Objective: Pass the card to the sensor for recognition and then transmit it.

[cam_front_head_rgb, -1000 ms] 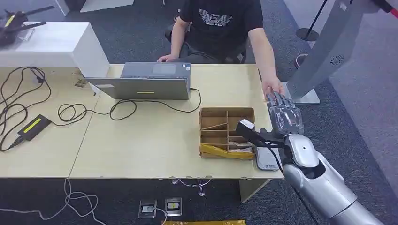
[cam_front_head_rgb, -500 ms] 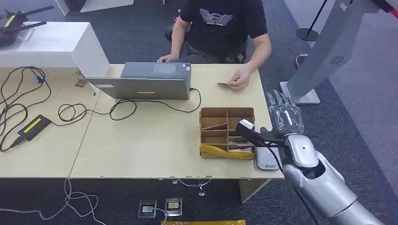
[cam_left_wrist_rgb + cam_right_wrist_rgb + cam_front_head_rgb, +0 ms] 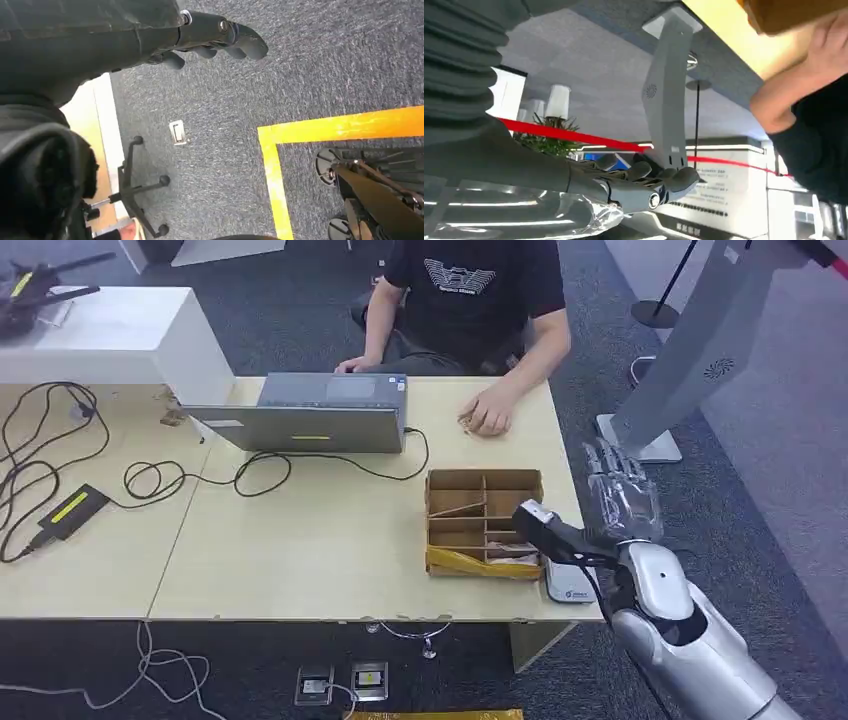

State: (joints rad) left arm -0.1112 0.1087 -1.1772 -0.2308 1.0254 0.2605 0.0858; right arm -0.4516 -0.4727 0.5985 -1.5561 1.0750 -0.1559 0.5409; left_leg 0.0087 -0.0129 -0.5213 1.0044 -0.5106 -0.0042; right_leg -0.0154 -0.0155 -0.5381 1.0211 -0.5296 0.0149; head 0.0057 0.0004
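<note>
The left hand (image 3: 220,37) hangs over carpet in its wrist view, fingers loosely curled, holding nothing. On the table, the person's hand (image 3: 487,416) covers the card (image 3: 465,420) right of the laptop (image 3: 310,412) — the divided cardboard box (image 3: 484,522) holds a few flat pieces. The right hand (image 3: 622,495) hovers past the table's right edge, fingers apart and empty — its wrist view and the head view both show the grey stand (image 3: 667,95).

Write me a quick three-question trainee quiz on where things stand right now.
1. True or false: the right hand holds a card.
2. Which thing on the table lies nearest the right arm? A: power brick. B: white pad. C: coiled cable.
3. Fill in: the person's hand rests on the table beside the ____.

Key: 1 false, its fingers are apart and empty. 2 B, the white pad at the table's near corner. 3 laptop.
</note>
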